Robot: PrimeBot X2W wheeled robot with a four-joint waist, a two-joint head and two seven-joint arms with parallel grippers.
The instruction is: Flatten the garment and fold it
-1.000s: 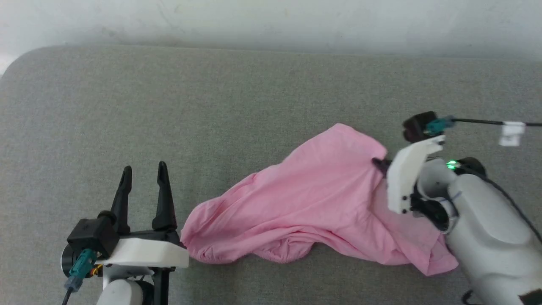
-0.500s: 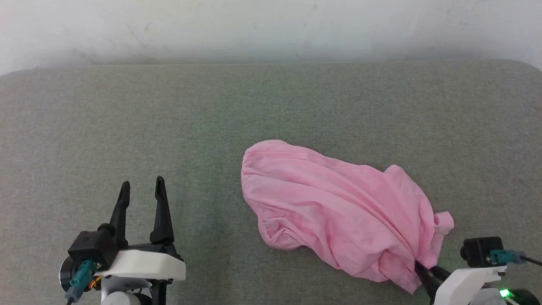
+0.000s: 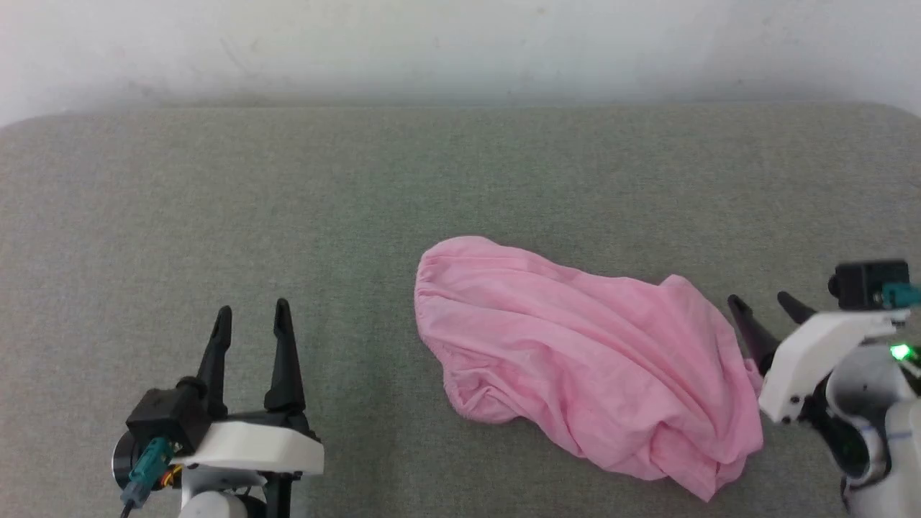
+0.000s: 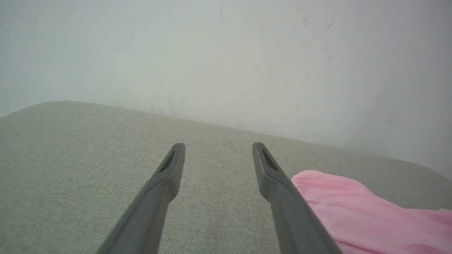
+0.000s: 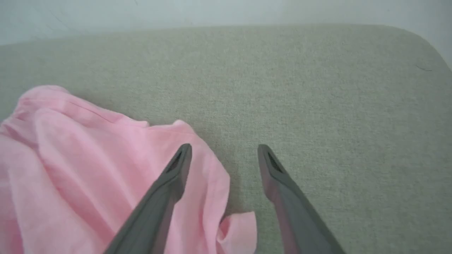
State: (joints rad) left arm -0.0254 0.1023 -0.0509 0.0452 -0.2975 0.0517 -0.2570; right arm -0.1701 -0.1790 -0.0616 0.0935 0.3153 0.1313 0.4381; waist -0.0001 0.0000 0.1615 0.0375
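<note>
The pink garment (image 3: 583,367) lies crumpled in a loose heap on the grey cushioned surface (image 3: 432,180), right of centre. My right gripper (image 3: 759,301) hovers open just past the heap's right edge, holding nothing. In the right wrist view the garment (image 5: 70,158) spreads at the left, under and beside the left finger, and the right gripper (image 5: 224,149) has bare surface between its tips. At the lower left my left gripper (image 3: 252,312) stands open and empty, well apart from the cloth. In the left wrist view the left gripper (image 4: 217,146) points over bare surface, with the garment (image 4: 353,215) at the lower right.
A pale wall (image 3: 460,43) runs along the far edge of the grey surface. The surface's rounded right corner (image 5: 420,38) appears in the right wrist view. Bare surface stretches to the left of the heap and behind it.
The right gripper has let go of the garment and opened, then lifted up beside its right edge. The cloth has settled into a heap. The head camera shifted over the first half second.
</note>
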